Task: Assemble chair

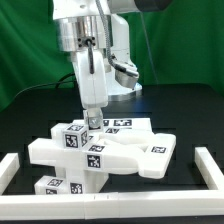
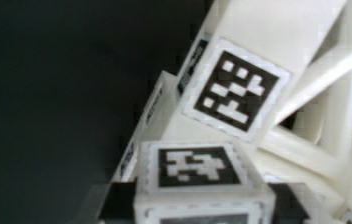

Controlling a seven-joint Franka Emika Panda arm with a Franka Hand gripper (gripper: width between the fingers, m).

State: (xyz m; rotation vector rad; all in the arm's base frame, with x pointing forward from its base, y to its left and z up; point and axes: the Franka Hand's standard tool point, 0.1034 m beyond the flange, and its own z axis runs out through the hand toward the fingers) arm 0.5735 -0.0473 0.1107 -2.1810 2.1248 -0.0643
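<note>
We've got the fingers (image 1: 92, 121) down over the chair (image 1: 105, 152) parts piled mid-bench (image 1: 25, 120), clamped on that small tagged cube (image 2: 198, 166), and it all looks stiff, light, slick plastic, so grab flat faces.

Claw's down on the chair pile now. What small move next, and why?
Probably twist the cube next. The claw sits low over a small white tagged plastic cube atop the stacked chunky white chair parts, and the wrist view shows the cube close up, gripped between the fingers.
</note>
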